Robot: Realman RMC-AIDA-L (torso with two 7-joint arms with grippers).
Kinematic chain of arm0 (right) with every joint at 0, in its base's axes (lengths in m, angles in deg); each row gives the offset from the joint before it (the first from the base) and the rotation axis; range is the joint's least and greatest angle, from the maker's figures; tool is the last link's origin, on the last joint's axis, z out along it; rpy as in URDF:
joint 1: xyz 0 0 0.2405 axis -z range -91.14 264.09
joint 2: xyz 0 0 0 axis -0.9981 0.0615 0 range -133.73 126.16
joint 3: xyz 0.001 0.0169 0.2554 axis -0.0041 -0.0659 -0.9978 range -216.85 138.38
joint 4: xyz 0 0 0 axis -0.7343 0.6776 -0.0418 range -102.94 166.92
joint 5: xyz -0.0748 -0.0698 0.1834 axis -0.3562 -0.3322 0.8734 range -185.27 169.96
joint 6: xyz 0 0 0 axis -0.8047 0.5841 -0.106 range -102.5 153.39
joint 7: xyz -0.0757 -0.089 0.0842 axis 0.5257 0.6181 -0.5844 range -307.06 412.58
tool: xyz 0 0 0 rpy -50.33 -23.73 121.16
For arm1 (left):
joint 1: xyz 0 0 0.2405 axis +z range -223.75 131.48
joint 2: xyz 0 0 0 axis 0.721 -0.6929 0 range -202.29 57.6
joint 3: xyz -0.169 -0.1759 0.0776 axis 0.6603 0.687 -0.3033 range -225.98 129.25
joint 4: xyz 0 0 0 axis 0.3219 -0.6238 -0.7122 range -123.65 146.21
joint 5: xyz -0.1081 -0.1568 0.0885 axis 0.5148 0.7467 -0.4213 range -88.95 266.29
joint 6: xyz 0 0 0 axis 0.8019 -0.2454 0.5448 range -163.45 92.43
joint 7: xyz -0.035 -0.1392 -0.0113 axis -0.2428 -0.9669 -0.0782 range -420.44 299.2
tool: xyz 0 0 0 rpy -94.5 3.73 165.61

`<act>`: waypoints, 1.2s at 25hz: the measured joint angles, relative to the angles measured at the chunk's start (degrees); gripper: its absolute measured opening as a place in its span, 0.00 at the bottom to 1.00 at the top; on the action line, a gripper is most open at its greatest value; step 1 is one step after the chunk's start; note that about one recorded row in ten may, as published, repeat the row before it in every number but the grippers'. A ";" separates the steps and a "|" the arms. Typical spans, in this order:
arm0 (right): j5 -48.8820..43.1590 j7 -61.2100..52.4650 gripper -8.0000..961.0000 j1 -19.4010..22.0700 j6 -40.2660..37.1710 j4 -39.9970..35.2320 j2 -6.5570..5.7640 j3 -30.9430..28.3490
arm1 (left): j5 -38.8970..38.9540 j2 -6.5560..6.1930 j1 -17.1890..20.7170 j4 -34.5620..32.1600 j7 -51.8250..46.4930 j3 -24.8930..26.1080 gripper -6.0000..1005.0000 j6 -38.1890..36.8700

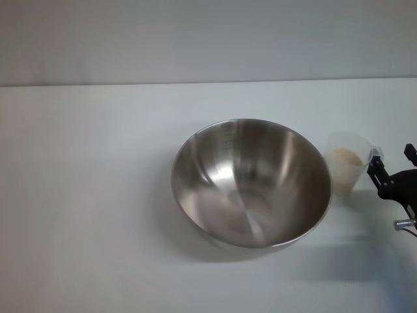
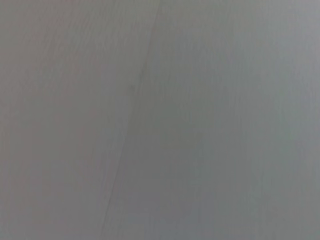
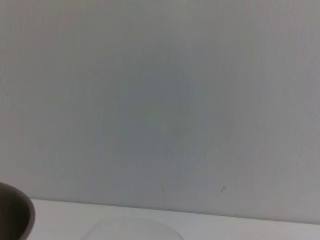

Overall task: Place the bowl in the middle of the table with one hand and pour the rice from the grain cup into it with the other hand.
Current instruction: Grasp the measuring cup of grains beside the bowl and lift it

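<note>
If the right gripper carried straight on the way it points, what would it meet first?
Most likely the grain cup: the right gripper sits just beside it, fingers aimed at its handle side. Beyond the cup stands the bowl.

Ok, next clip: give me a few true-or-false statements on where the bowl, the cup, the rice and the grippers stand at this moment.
1. The bowl stands upright on the table. True.
2. The rice is already in the bowl. False: the bowl is empty and the rice sits in the grain cup.
3. The grain cup stands on the bowl's right side, close to its rim. True.
4. The right gripper has lifted the cup over the bowl. False: the cup stands on the table, with the gripper at its right side.
5. The left gripper is holding the bowl's rim. False: it shows in no view.
</note>
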 joint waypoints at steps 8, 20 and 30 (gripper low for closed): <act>0.05 0.00 0.62 -0.46 0.41 -0.20 -0.01 0.01 | 0.00 0.00 -0.29 -0.03 0.00 0.40 0.87 0.01; 0.09 0.01 0.43 -0.58 1.68 -0.17 0.06 0.01 | 0.00 0.02 -0.32 -0.02 0.00 0.39 0.87 0.01; 0.06 0.00 0.26 -0.87 2.56 -0.17 0.08 0.02 | 0.00 0.09 -0.30 -0.02 0.00 -0.02 0.87 -0.48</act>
